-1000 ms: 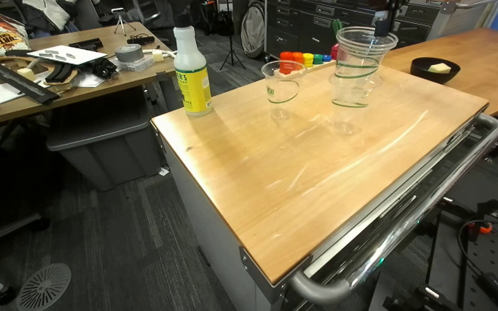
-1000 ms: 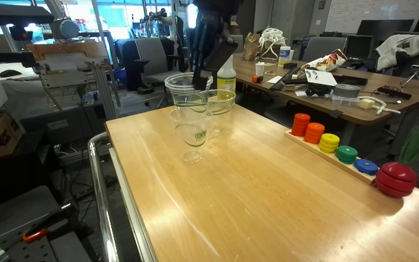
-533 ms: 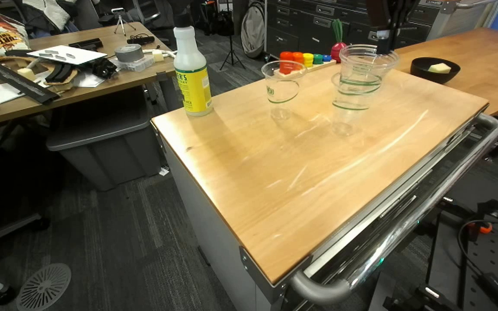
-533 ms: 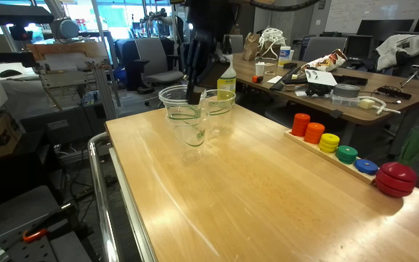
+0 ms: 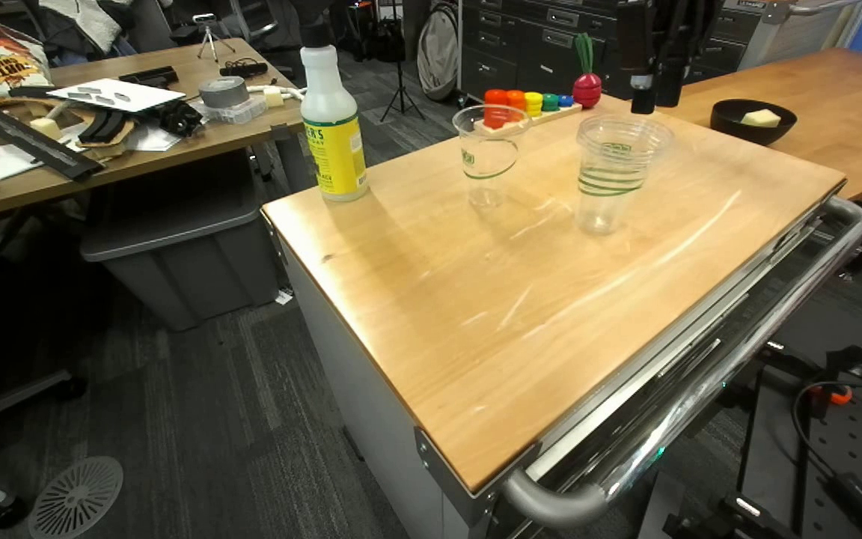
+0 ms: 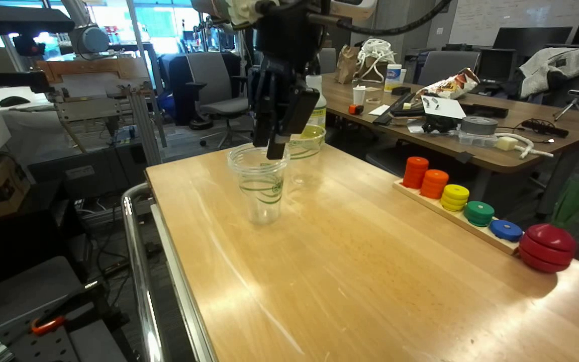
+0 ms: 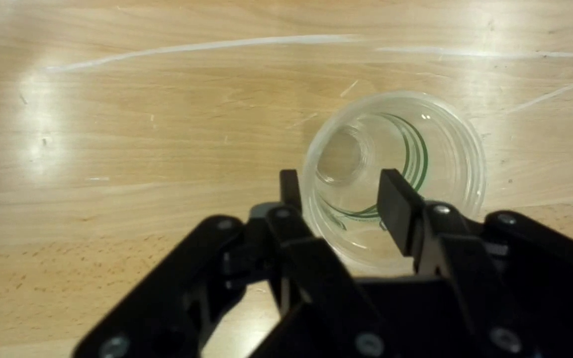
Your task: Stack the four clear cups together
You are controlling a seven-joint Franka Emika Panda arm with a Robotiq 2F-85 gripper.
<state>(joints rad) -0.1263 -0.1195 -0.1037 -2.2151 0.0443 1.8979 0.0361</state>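
A stack of nested clear cups (image 5: 610, 180) with green line prints stands upright on the wooden cart top; several rims sit close together. It also shows in an exterior view (image 6: 262, 188) and in the wrist view (image 7: 445, 149). I cannot count its cups exactly. A single clear cup (image 5: 489, 161) stands upright apart from the stack, also seen in an exterior view (image 6: 305, 151), partly behind the gripper and stack; it is out of the wrist view. My gripper (image 7: 338, 191) is open and empty just above the stack's rim, its fingers apart, in both exterior views (image 5: 655, 97) (image 6: 268, 146).
A yellow-green bottle with white top (image 5: 335, 135) stands near the cart's corner beyond the single cup. A coloured ring toy (image 6: 453, 198) and a red radish-like toy (image 6: 547, 246) lie along an edge. A black bowl (image 5: 753, 123) is on the adjoining table. A metal handle (image 5: 700, 389) runs along one side.
The held upper cups have gone down into the standing cup and now nest in it. My gripper has opened, let go and sits just above the rims. The single cup has not moved.
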